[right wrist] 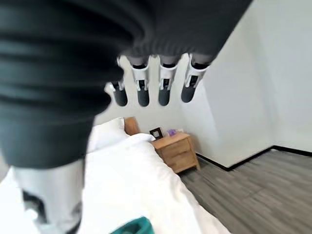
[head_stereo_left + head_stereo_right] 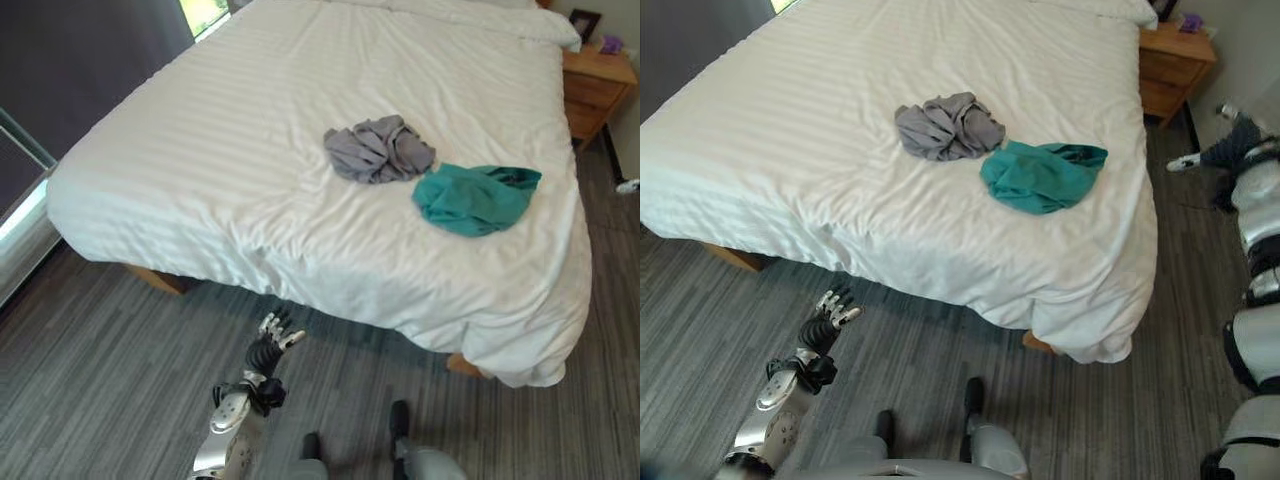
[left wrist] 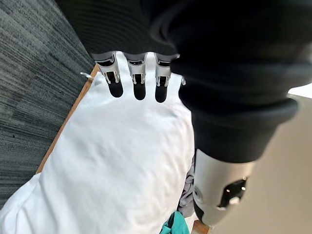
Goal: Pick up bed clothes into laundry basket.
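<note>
We see a bed with a white striped duvet occupying most of the head views. Two garments lie on the duvet toward the 2 o'clock region of the left eye view: a crumpled grey garment and, just beside it at its 4 o'clock, a teal garment; their edges appear to touch or nearly touch. Both rest well inside the mattress edge. A wooden nightstand stands at the 1 o'clock corner, beside the head of the bed. We observe the left hand low at 6 o'clock, above the grey floor in front of the bed, apart from the duvet, its fingers extended and relaxed, holding nothing. In the right wrist view, the right hand likewise hangs with fingers straight and unloaded, pointing toward the nightstand and bed.
</note>
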